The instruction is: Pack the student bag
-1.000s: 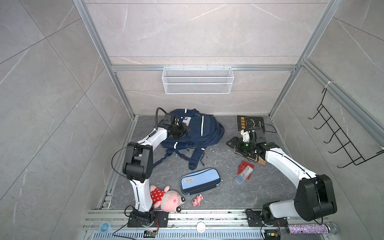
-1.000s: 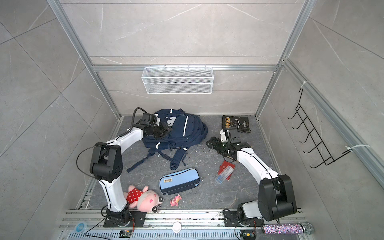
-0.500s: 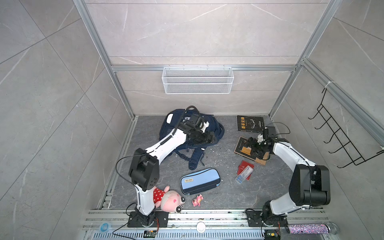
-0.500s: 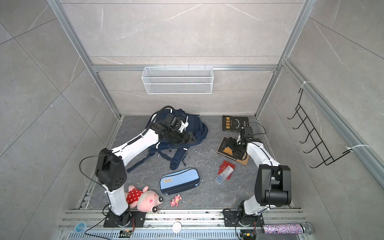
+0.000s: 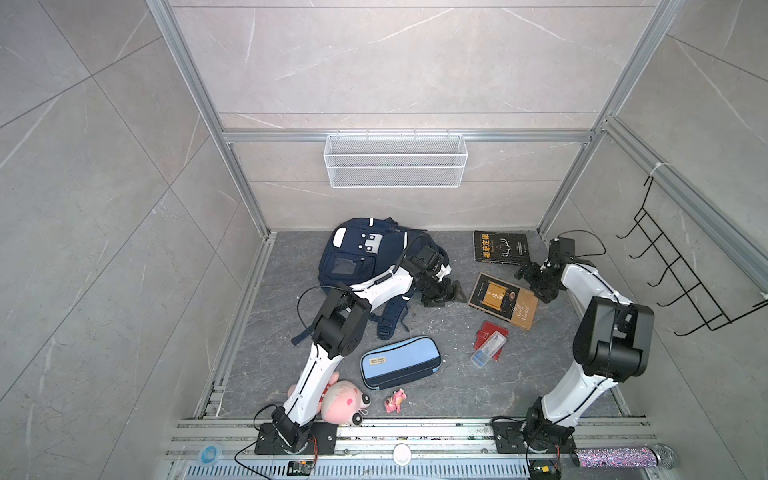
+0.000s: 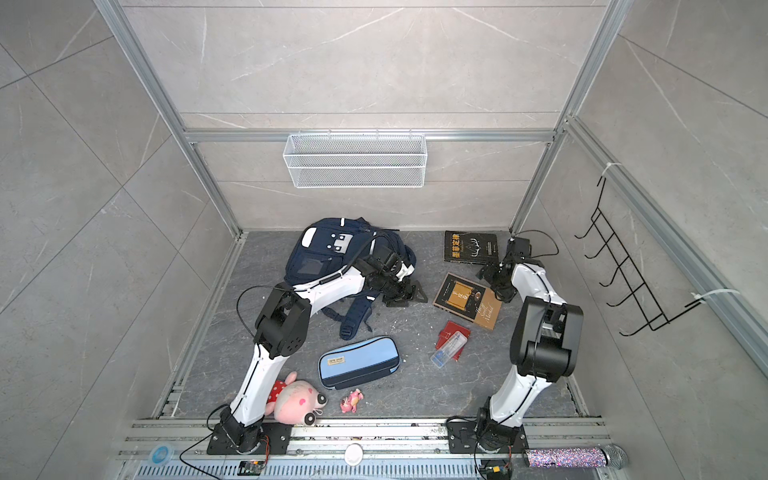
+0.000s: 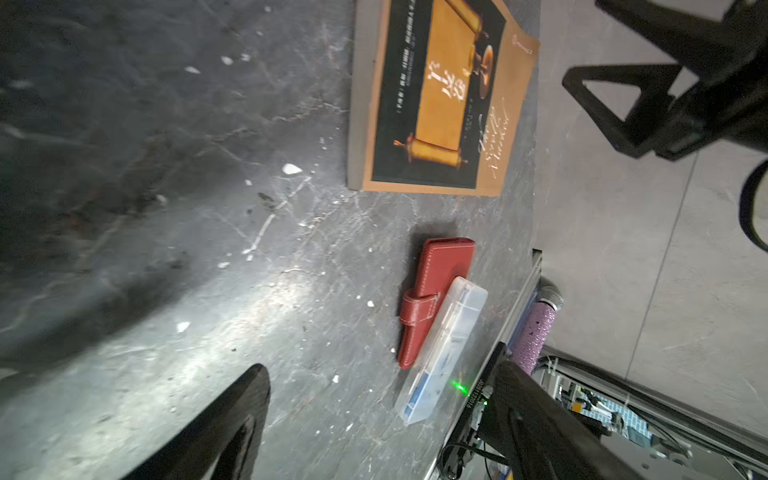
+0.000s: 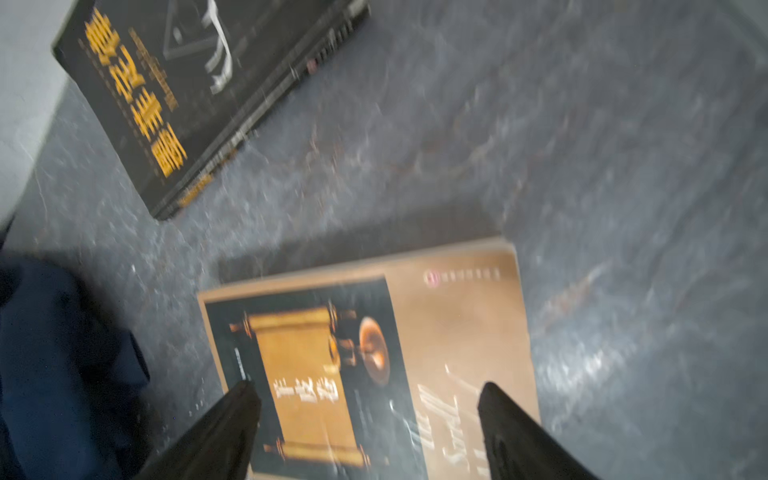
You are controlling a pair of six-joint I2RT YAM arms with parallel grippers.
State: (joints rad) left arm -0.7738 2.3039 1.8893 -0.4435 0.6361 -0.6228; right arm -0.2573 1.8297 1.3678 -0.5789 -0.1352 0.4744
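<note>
Landmark: brown book (image 5: 503, 301), flat on the desk (image 5: 440, 332), cover up, skewed to the desk edges.

- Student bag (image 5: 357, 257) lies left of the brown book and close to it, its top at the back wall and its straps trailing toward the front. In the right wrist view its navy fabric (image 8: 54, 365) shows just past the book's spine-side edge.
- Left tool (image 5: 446, 293) is between bag and brown book, spread and empty. A bare strip of desk separates it from the book's left edge.
- Right tool (image 5: 534, 280) is at the brown book's far right corner, spread, nothing pinched. In its wrist view the fingers (image 8: 232, 415) frame the cover; can't tell whether they touch it.
- Black book (image 5: 500, 247) is behind the brown book, near the back wall, with a narrow gap between them.
- Red wallet (image 5: 488, 332) is just in front of the brown book, with the clear case (image 5: 488, 351) overlapping it.
- Pencil case (image 5: 399, 361) is front-left of the brown book, with open desk between.
- The desk's right edge and wall are close to the brown book, so room is tight on that side.
</note>
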